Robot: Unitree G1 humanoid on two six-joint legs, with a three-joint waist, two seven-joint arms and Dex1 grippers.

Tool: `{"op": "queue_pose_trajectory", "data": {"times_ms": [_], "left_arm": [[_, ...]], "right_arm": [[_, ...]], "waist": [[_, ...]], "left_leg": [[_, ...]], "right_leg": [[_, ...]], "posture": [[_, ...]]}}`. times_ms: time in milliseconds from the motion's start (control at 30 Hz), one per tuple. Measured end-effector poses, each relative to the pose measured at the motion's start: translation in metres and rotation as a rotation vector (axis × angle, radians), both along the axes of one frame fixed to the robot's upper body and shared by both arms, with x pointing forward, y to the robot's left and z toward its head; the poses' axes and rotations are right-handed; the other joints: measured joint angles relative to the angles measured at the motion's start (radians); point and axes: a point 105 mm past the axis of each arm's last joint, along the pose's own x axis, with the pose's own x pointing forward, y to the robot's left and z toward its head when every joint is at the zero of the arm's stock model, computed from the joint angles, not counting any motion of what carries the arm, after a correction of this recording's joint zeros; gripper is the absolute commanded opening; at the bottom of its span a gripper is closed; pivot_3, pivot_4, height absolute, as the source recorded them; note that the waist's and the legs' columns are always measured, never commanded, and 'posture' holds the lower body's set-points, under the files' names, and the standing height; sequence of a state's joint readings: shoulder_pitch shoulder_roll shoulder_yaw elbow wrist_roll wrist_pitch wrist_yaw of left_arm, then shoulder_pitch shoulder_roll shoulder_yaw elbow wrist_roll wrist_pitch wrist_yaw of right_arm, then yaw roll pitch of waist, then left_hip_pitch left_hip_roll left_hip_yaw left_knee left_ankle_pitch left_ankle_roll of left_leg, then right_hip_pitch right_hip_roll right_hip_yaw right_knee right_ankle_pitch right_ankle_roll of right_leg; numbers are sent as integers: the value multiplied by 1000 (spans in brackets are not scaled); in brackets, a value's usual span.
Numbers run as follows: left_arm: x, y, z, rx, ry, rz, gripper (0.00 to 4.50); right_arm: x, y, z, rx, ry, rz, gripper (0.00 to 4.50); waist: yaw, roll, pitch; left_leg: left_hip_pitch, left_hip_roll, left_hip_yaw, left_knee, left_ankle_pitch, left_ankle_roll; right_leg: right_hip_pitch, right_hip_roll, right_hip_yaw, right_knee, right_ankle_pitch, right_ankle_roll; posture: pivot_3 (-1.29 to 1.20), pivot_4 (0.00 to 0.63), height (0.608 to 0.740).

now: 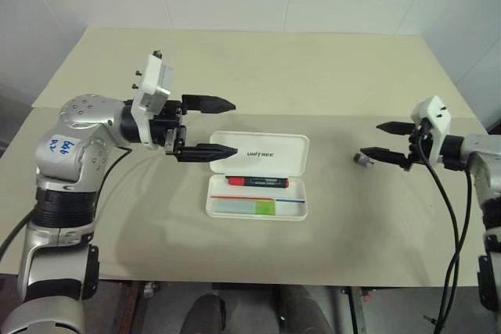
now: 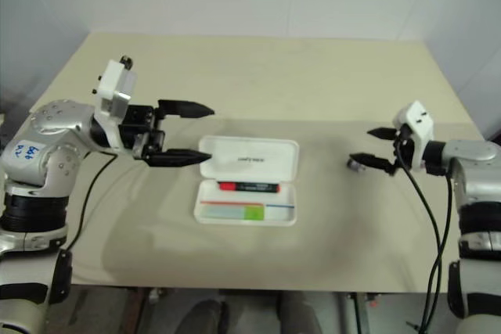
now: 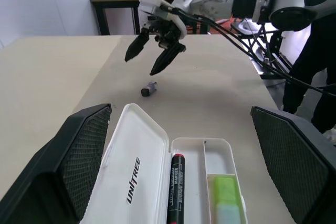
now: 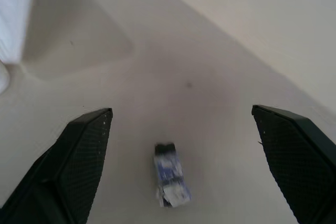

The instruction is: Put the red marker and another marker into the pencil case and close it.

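So, the left end effector (image 1: 210,126) hangs above the worktop (image 1: 329,68) with its two black fingers wide apart and nothing between them. It points sideways toward the other arm. Just past its lower fingertip, and a little lower down, is the pencil case (image 1: 258,175), lying open and flat. Its lid (image 1: 262,152) is folded back on the far side, with the dark letters showing.

The right end effector (image 1: 383,140) is well off to the other side, fingers also spread wide and empty. Just in front of its fingertips sits a small dark bit (image 1: 361,159) (too small to tell what it is).

Both pens already lie in the tray. The red marker (image 1: 257,182) sits next to the hinge, and the green marker (image 1: 246,207) sits nearest the robot. Each one lies longways along the case, so across in front of the robot. The red cap points toward the left end effector; the lime cap points toward the right one.

The case looks light, hard and a bit slippery, so it may slide when pushed. I think the best place to press is the lid's far long edge, near its middle, tipping it over the tray.
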State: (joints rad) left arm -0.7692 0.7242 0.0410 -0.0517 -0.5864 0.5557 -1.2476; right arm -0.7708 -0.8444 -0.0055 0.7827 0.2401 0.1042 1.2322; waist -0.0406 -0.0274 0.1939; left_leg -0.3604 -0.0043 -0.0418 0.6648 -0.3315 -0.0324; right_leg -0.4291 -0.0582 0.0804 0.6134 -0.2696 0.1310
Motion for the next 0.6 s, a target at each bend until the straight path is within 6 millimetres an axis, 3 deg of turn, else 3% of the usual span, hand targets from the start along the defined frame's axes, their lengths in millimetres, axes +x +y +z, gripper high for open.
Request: {"op": "queue_pose_trajectory", "data": {"times_ms": [467, 600], "left_arm": [[-12, 12, -1, 55, 4, 38, 4482], [-13, 16, 0, 72, 0, 51, 4500]], "right_arm": [[8, 7, -40, 5, 118, 2, 4500], [9, 4, -42, -7, 118, -12, 3530]], "waist": [[-13, 1, 0], [-15, 1, 0]], "left_leg": [[0, -1, 0, 1, 3, -5], [0, -1, -1, 1, 3, -5]], "right_leg": [[0, -1, 0, 1, 0, 0], [0, 0, 0, 3, 0, 0]], "posture": [[0, 150, 740], [0, 150, 740]]}}
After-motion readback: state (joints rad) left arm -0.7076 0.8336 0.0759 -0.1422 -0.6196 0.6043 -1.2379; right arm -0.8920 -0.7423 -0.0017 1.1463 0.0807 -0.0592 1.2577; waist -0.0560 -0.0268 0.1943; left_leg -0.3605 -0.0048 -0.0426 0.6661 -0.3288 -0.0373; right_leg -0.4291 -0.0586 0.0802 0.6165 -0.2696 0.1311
